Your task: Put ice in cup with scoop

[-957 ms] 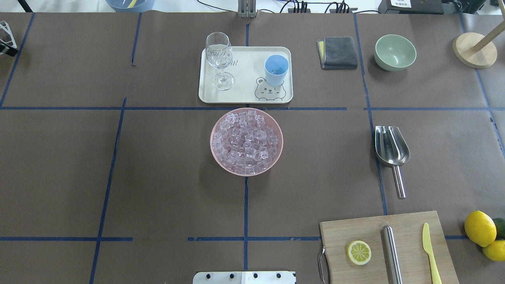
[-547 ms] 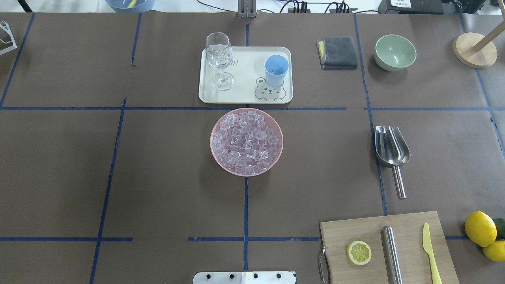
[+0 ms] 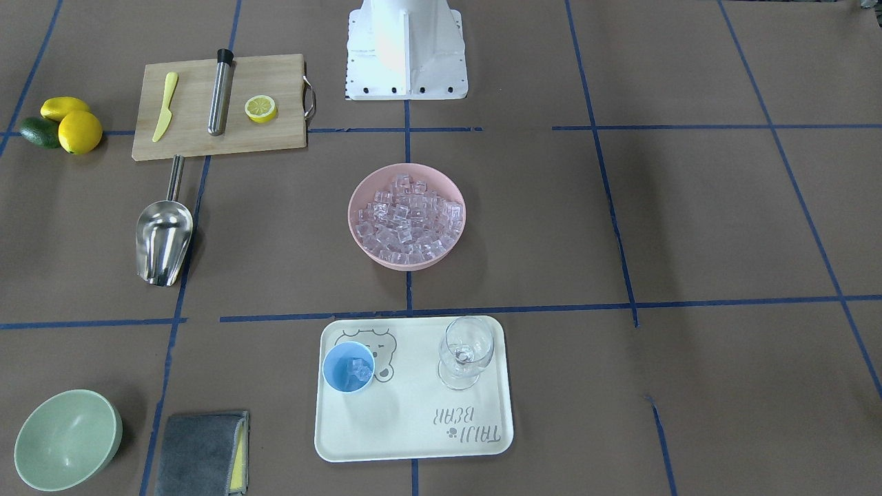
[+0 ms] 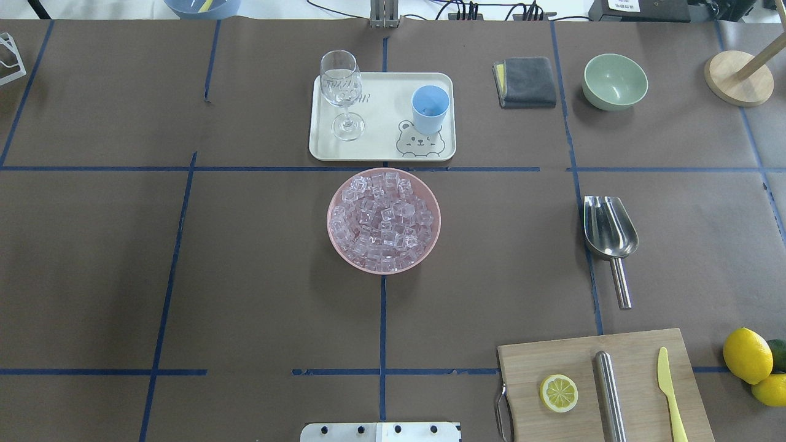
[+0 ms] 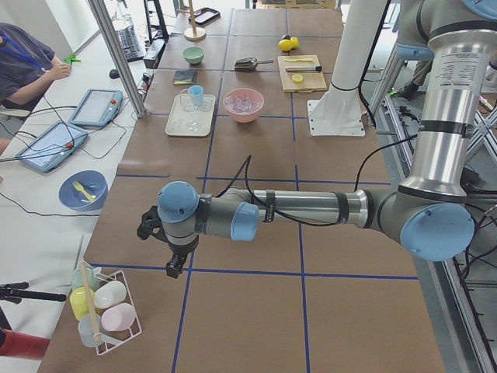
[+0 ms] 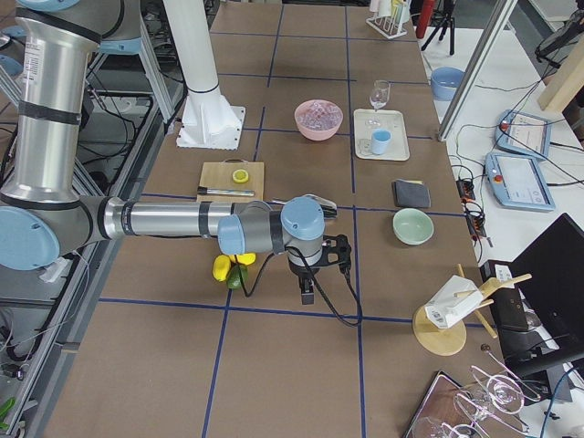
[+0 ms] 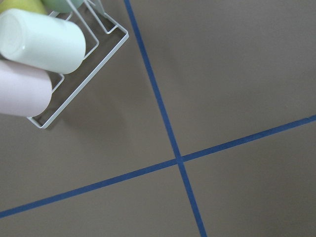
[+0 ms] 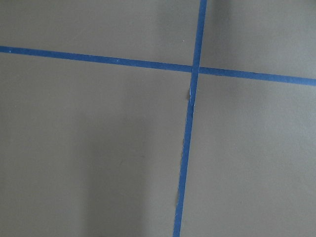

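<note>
brown paper with blue tape lines covers the table (image 4: 245,276). nearest the robot's base, on its right, a wooden cutting board (image 4: 638,353) carries a lemon slice (image 4: 559,393), a steel cylinder (image 4: 610,393) and a yellow knife (image 4: 668,387). just beyond it the scoop (image 4: 609,230) lies flat on the paper, handle toward the board, nothing holding it. at the middle sits a pink bowl (image 4: 332,240) heaped with ice (image 4: 384,221). farther on, a cream tray (image 4: 381,138) holds the cup (image 4: 430,109), upright at its right end, and a wine glass (image 4: 341,86) at its left; from across the table a few cubes show inside the cup. both arms stretch toward the table's ends, well apart from all this: the left gripper (image 5: 176,268) hangs over bare paper near a wire rack (image 5: 109,315), the right gripper (image 6: 308,294) near the whole lemons (image 6: 224,267). both pairs of fingers are open.
</note>
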You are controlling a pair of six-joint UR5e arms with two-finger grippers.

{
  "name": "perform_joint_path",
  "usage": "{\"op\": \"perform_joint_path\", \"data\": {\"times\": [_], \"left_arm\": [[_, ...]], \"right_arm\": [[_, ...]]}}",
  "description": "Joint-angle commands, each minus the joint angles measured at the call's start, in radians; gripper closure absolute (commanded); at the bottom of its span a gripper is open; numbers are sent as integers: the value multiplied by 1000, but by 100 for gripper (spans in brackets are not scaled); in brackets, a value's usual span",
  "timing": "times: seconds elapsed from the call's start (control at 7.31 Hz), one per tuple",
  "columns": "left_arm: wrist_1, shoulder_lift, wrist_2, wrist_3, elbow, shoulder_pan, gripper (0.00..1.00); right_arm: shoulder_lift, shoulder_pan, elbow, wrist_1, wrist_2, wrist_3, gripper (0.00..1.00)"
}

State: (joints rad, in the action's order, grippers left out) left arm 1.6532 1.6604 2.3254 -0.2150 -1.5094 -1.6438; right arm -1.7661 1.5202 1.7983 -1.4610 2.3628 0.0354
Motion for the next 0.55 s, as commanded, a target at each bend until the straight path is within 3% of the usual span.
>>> {"op": "perform_joint_path", "data": {"times": [0.0, 0.27, 0.41], "left_arm": [[-96, -13, -26, -9, -18, -1, 0], [-99, -8, -12, 5, -60, 1, 0], [-93, -16, 61, 44, -52, 1, 0]], "right_arm": [[2, 0, -5, 5, -13, -2, 0], [0, 0, -4, 13, -13, -3, 0], [-4, 0, -5, 11, -14, -3, 0]]}}
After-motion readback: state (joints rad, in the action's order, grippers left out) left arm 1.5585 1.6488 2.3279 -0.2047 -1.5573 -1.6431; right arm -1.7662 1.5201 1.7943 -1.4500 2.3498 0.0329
